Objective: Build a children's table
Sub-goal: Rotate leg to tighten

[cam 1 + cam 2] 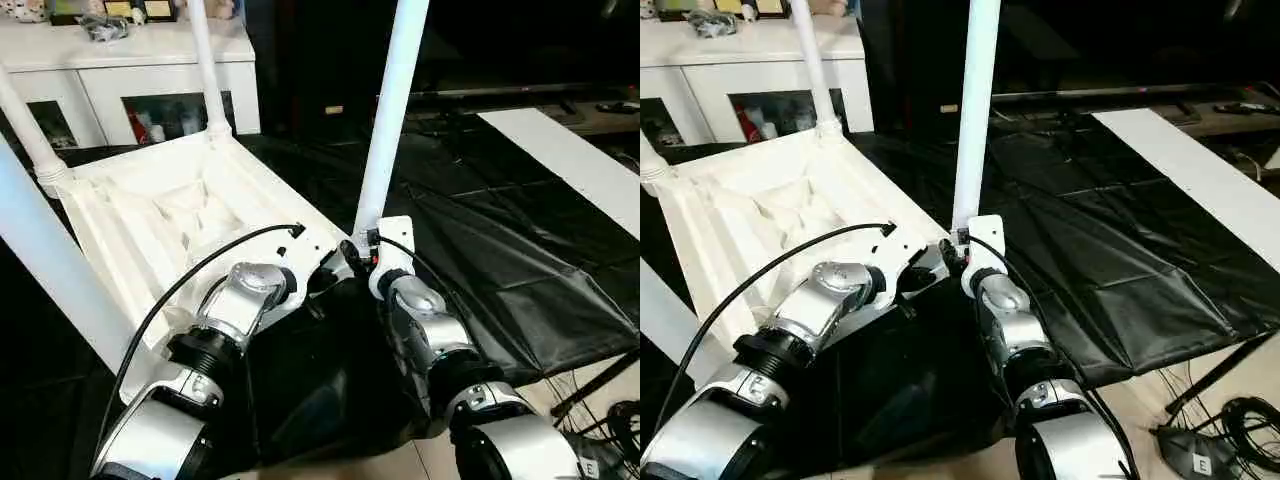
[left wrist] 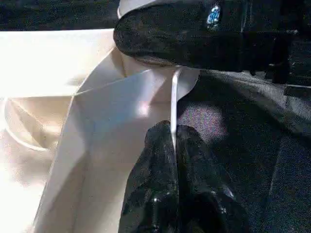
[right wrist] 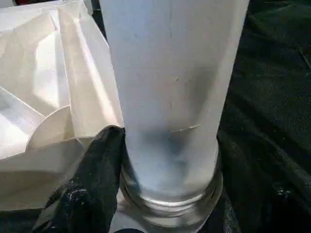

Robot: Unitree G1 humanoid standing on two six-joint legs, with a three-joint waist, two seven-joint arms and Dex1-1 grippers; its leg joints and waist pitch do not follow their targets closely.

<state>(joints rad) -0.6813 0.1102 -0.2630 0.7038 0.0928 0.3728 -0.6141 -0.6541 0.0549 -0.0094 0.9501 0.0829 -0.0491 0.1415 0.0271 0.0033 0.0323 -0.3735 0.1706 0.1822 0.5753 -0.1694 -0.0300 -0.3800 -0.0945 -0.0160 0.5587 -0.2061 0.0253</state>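
Note:
The children's table lies upside down on the black sheet, its white rimmed underside (image 1: 170, 215) facing up. Legs rise from its corners: one at the near right (image 1: 392, 110), one at the back (image 1: 205, 60), two on the left (image 1: 25, 125). My left gripper (image 2: 172, 133) is shut on the top's thin rim close to the near-right corner. Around the base of the near-right leg (image 3: 170, 97), just above its ribbed end, sits my right gripper (image 1: 365, 250). One black finger (image 3: 97, 165) presses against the leg; the other shows on the leg's right side.
A white glass-door cabinet (image 1: 130, 70) stands behind the table at the back left. The black sheet (image 1: 500, 260) spreads to the right, with a long white strip (image 1: 580, 165) beyond it. Cables (image 1: 1240, 420) lie on the floor at the near right.

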